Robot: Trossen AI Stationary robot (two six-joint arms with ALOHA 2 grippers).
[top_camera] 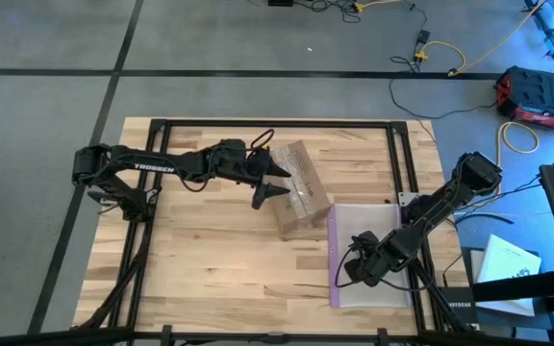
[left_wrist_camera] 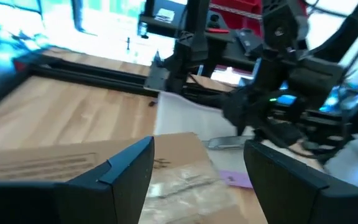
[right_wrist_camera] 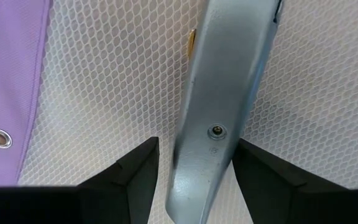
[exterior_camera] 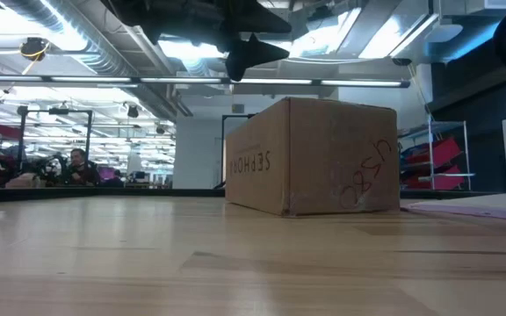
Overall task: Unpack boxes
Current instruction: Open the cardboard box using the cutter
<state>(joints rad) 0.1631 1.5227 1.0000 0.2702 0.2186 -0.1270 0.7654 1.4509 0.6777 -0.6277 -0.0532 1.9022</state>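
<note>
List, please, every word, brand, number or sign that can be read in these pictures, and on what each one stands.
"SEPHORA": printed black, upside down in the low view, on one side of the brown box.
"TROSSEN": white letters on the left arm.
Red handwriting on the box's other side: a scrawl, not readable.
Brown cardboard of the box top: lines of print, too blurred to read.
Grey tool and mesh bag: no text.

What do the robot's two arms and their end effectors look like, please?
Both arms are dark, jointed links with black cables. The left arm carries white "TROSSEN" lettering. The left end effector and the right end effector each end in two black, wedge-shaped fingers.
</note>
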